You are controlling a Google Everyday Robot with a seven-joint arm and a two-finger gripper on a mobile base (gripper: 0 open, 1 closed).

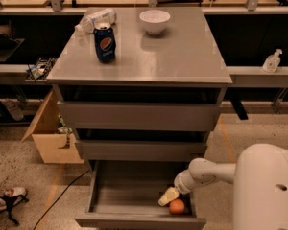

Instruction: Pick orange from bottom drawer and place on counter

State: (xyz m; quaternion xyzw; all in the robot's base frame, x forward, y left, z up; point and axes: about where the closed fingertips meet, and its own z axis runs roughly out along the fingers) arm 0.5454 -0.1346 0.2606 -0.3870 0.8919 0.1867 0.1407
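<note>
In the camera view, the bottom drawer (116,198) stands pulled out beneath two closed grey drawer fronts. The orange (177,206) lies on the drawer's floor in the front right corner, close to the front wall. The white arm (209,170) reaches in from the right and slants down into the drawer, so that the gripper (168,197) hangs just beside the fruit, with its pale tip on the orange's left and a little further back. The two look touching or nearly so. Whether the gripper is spread or closed cannot be told from here, and it does not appear to enclose the fruit. The orange is round, so no axis matters. In my judgement the grasp turns on shifting the tip right and toward the drawer front to centre over it. Above, the counter (182,56) carries a Pepsi can (105,43), a white bowl (154,21) and a plastic bottle (96,19), with bare surface on its right half.
</note>
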